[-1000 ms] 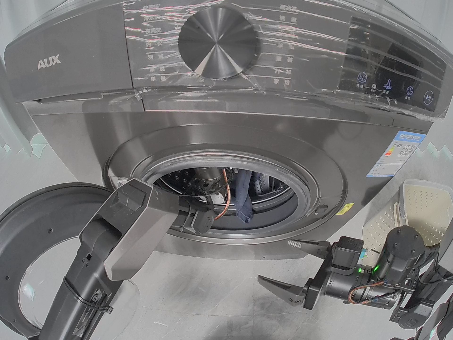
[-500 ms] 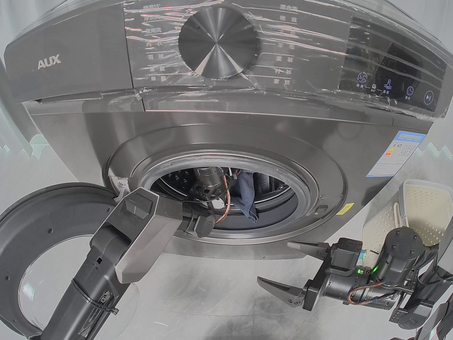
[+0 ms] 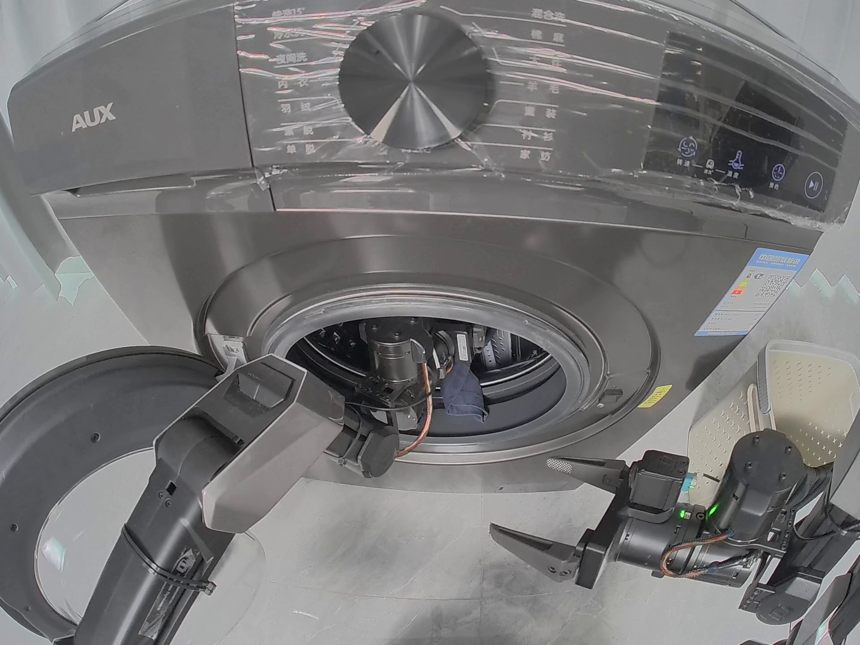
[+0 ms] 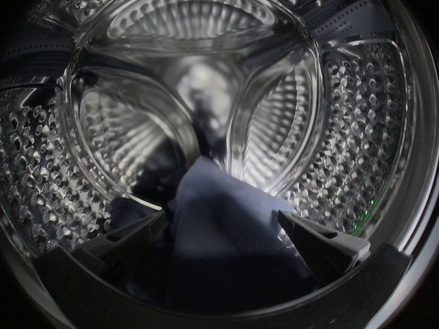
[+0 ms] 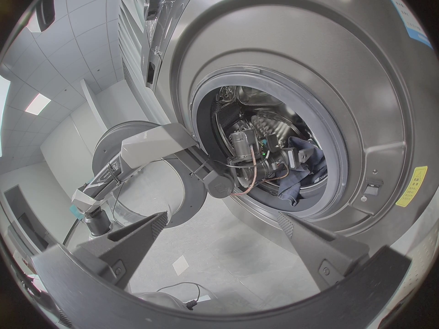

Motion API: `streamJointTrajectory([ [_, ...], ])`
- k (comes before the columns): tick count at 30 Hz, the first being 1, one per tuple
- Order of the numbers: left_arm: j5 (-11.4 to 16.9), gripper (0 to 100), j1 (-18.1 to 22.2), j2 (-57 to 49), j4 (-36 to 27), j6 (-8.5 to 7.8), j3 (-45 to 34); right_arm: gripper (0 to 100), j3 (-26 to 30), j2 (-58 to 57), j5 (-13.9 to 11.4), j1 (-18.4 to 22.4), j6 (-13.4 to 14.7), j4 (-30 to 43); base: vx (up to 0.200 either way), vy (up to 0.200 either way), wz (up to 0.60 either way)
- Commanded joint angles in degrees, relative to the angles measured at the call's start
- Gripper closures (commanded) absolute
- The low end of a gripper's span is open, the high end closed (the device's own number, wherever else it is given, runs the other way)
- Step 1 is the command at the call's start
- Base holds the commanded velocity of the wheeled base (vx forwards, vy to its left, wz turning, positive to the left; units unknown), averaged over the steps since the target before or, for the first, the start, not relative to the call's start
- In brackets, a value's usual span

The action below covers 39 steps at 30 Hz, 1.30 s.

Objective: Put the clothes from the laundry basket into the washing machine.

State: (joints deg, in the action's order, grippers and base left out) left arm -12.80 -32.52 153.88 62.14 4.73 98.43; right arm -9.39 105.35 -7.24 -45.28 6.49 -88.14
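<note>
**Left claw deep in drum, blue garment let down partly inside**

The left claw stood with its jaws spread wide inside the drum. The blue garment lay bunched between and below the two fingers, and I could see no pinch on it. I read the claw as open and the cloth as released, or very nearly so.

Change over the last second, from the head view: the left wrist pushed further through the door opening and dipped. The garment had hung as a long strip at the mouth of the drum. It now sat lower and gathered into a shorter heap, partly over the rim.

The right claw had not moved. Its jaws were open and empty, and it was held low in front of the washing machine, near the laundry basket. The door was swung fully open on the robot's left.

Judgement: this garment does not yet count as fully delivered, since its near end still hung over the drum's front lip onto the sill. The left arm would need to back straight out so that a finger does not drag the cloth further over the rim. I could not tell whether the basket held more clothes, because its inside was mostly hidden.
</note>
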Motion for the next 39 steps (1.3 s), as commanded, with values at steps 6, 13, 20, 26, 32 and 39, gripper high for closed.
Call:
streamJointTrajectory([
  [6,2.9,0,-0.9,-9.7,-2.7,-0.16,-16.6,0,-0.1,0.0,0.0,-0.3,0.0,0.0,0.000,0.000,0.00],
  [13,3.9,100,-1.0,-6.8,-3.4,-0.34,-15.6,0,-0.1,-0.1,0.0,-0.2,0.0,0.0,0.000,0.000,0.00],
  [20,4.0,100,-0.6,-3.7,-4.4,0.02,-8.7,0,-0.1,0.0,0.0,-0.3,0.0,0.0,0.000,0.000,0.00],
  [26,2.7,100,-0.3,3.0,-5.6,0.28,5.5,0,-0.2,-0.1,0.0,-0.3,0.0,0.0,0.000,0.000,0.00],
  [32,0.2,100,0.7,7.6,-6.1,0.10,16.2,0,-0.2,-0.1,0.0,-0.3,0.0,0.0,0.000,0.000,0.00],
  [39,0.1,100,0.4,7.9,-5.9,0.10,16.2,0,-0.2,-0.1,0.0,-0.2,0.0,0.0,0.000,0.000,0.00],
])
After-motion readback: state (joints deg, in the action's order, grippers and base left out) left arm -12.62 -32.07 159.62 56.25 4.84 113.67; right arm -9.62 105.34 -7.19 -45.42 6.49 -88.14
